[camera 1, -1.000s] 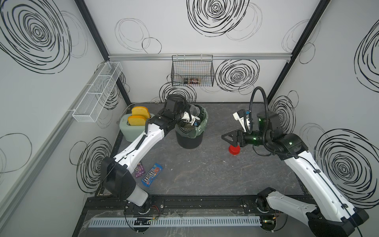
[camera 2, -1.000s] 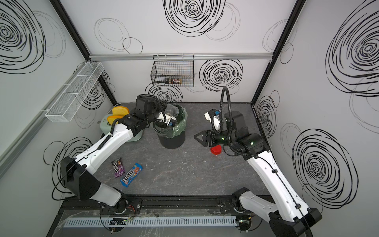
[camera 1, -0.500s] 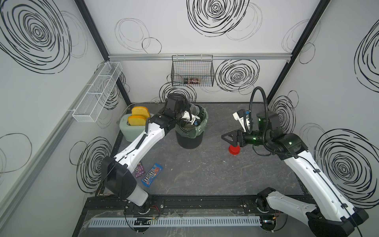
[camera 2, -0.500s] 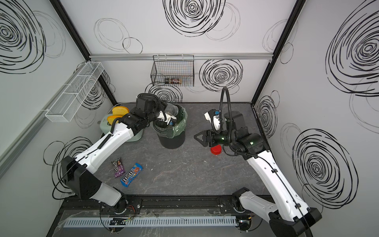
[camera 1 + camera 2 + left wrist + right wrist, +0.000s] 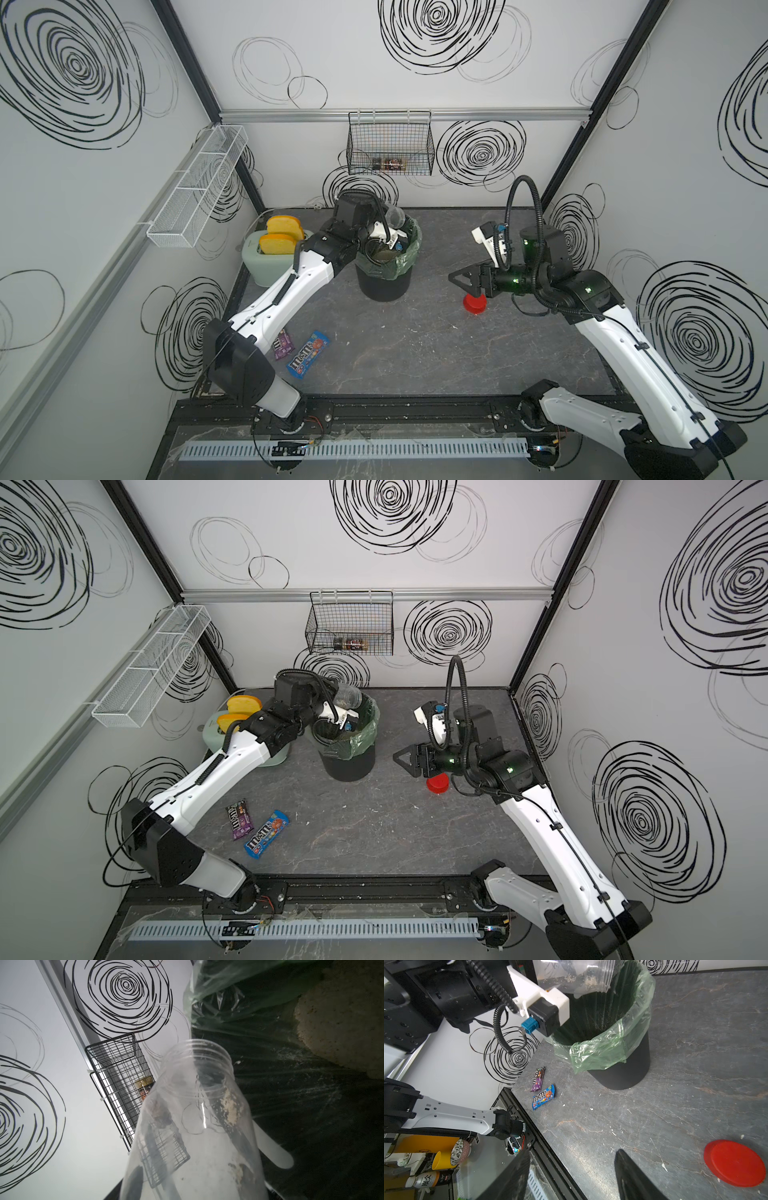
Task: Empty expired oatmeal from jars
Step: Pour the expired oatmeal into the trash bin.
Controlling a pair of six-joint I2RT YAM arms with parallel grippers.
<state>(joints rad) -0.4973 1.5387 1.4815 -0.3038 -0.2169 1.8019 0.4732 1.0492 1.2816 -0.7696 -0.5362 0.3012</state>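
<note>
A clear plastic jar (image 5: 393, 215) (image 5: 348, 695) hangs tilted with its open mouth over the black bin (image 5: 384, 284) (image 5: 349, 767), which has a green liner. My left gripper (image 5: 386, 226) is shut on the jar's body. In the left wrist view the jar (image 5: 197, 1105) is almost bare, with only a smear of oatmeal (image 5: 230, 1109) on its inner wall. A pale pile of oatmeal (image 5: 340, 1022) lies in the liner. The red lid (image 5: 474, 304) (image 5: 437, 786) (image 5: 735, 1162) rests flat on the table. My right gripper (image 5: 454, 277) (image 5: 571, 1159) hovers open and holds nothing, just beside the lid.
A pale green toaster (image 5: 270, 264) with yellow toast slices stands left of the bin. Two candy packs (image 5: 308, 359) (image 5: 543, 1097) lie near the left arm's base. A black wire basket (image 5: 390, 145) hangs on the back wall, a white rack (image 5: 195, 195) on the left wall.
</note>
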